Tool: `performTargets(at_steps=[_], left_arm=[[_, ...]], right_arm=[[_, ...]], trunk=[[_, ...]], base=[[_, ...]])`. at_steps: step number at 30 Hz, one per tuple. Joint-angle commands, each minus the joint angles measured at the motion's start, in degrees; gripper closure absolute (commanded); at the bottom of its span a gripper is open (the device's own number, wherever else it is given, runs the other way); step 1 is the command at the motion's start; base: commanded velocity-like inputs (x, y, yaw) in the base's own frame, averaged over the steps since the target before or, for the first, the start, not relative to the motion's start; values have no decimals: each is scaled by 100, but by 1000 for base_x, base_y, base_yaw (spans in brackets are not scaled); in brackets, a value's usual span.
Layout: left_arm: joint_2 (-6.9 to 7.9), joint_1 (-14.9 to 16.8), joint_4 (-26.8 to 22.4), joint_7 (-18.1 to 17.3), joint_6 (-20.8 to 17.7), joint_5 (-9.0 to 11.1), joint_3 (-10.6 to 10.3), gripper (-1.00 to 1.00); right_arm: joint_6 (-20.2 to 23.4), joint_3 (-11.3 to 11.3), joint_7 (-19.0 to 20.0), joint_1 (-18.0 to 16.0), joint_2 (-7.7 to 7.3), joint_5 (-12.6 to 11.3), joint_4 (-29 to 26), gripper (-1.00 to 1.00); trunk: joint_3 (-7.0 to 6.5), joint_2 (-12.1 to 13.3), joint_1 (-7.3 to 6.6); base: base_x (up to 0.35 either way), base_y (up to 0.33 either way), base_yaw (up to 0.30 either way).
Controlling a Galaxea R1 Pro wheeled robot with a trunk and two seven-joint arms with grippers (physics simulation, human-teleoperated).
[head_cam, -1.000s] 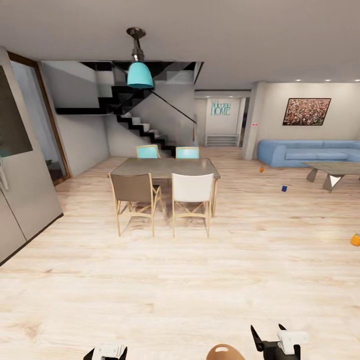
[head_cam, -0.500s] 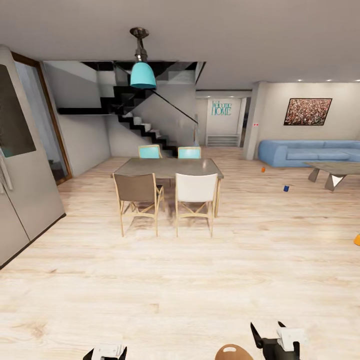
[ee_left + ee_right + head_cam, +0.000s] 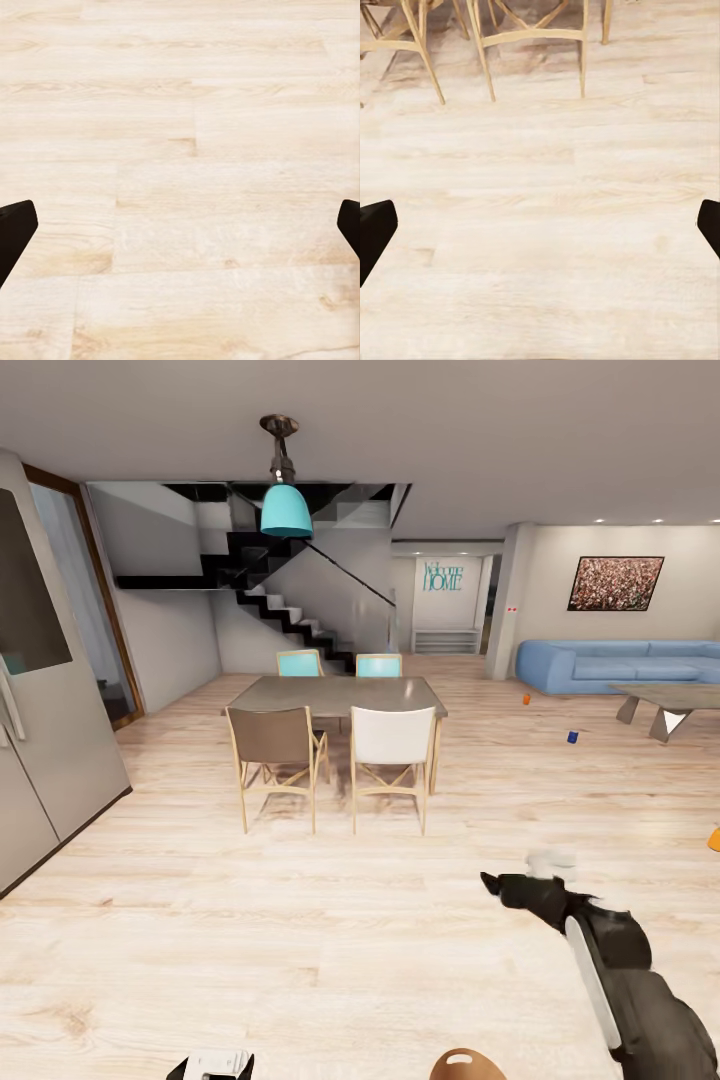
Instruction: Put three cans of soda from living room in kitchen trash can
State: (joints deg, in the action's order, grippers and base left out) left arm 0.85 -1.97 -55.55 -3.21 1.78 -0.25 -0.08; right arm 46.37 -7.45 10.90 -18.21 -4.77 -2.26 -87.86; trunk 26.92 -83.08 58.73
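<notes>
Ahead: a wide room with a pale wood floor (image 3: 330,920), seen from the robot's head camera.
Dining set: a grey table (image 3: 335,696) at about 12 o'clock, with four chairs around it; a teal lamp (image 3: 286,508) hangs above, and dark stairs (image 3: 270,600) rise behind.
Living room: at about 2 o'clock, a blue sofa (image 3: 620,663) against the far wall, a low table (image 3: 668,705) in front of it, and a framed picture (image 3: 614,582) above.
Soda cans: one orange can (image 3: 526,699) stands on the floor near the sofa's near end; the dark blue can (image 3: 572,737) stands nearer, beside the low table; a second orange can (image 3: 714,839) sits at 3 o'clock, cut off by the picture's edge. All three are well apart from each other.
Bin: the brown rim of the tash can (image 3: 467,1065) shows at 6 o'clock, close to the robot's body.
Right gripper (image 3: 492,883): raised above the floor at about 5 o'clock, pointing toward the dining set. In its wrist camera the two dark fingers (image 3: 375,232) sit wide apart with nothing between them, chair legs (image 3: 484,52) beyond.
Left gripper (image 3: 180,229): low, facing bare floor; its fingers (image 3: 15,236) are also spread wide and hold nothing.
</notes>
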Motion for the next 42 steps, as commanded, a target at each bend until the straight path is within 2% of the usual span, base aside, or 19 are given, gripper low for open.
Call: performTargets(at_steps=[1, 4, 5, 9, 10, 11, 13, 14, 15, 16, 19, 22, 35, 40, 42], left_arm=[[-1, -1, -3, 1, -1, 2, 2, -100], [-3, -2, -5, 4, -1, 2, 1, -100], [-4, -3, -6, 5, -3, 4, 0, -100], [-9, -4, -7, 3, -6, 1, -7, -100], [-11, -4, -8, 2, -7, 1, -10, -100], [-9, -5, -11, 0, -8, 0, -14, -100], [-11, -5, -12, -5, -11, -2, -22, -100], [-12, -5, -10, -4, -14, -14, -27, -100], [-13, -5, -10, -4, -15, -17, -29, -100], [-14, -5, -9, -7, -17, -15, -32, -100], [-14, -5, -9, -10, -20, -10, -34, -100], [-16, -5, -9, -7, -23, -12, -36, -100], [-18, -5, -55, -16, -24, 17, -19, -100], [-28, -5, -86, -7, -54, 30, -7, -100], [-31, -5, -97, -5, -65, 32, -8, -100]], right_arm=[[333, 1, -2, -269, -2, 6, 11, -100], [938, 28, -2, -1056, -8, 31, 400, -100], [1164, 143, -1, -1620, -11, 146, 935, -100], [1363, 553, 16, -2907, -15, 643, 2539, -100], [1363, 622, 17, -3239, -17, 753, 3061, -100], [1363, 720, 1, -3907, -31, 915, 4231, -100], [1363, 783, -9, -4553, -68, 1022, 5451, -100], [1363, 826, -17, -5117, -97, 1090, 6437, -100], [1344, 841, -19, -5348, -107, 1114, 6789, -100], [1259, 872, -22, -5804, -126, 1158, 7474, -100], [1217, 894, -24, -6037, -149, 1179, 7849, -100], [1190, 915, -26, -6130, -191, 1196, 8120, -100], [1165, 923, 79, -5810, -263, 1201, 8226, -100], [1150, 922, 104, -5732, -347, 1195, 8223, -100], [1128, 921, 110, -5710, -445, 1189, 8223, -100]], trunk=[[1, 0, 0], [1, 0, 0], [1, 0, 0], [1, 0, 0], [1, 0, 0], [1, 0, 0], [1, 0, 0], [1, 0, 0], [1, 0, 0], [1, 0, 0], [1, 0, 0], [1, 0, 0], [1, 0, 0], [1, 0, 0], [37, -81, 44]], base=[[0, 0, 0], [0, 0, 0], [0, 0, 0], [0, 0, 0], [0, 0, 0], [0, 0, 0], [0, 0, 0], [0, 0, 0], [0, 0, 0], [0, 0, 0], [0, 0, 0], [0, 0, 0], [0, 0, 0], [0, 0, 0], [0, 0, 0]])
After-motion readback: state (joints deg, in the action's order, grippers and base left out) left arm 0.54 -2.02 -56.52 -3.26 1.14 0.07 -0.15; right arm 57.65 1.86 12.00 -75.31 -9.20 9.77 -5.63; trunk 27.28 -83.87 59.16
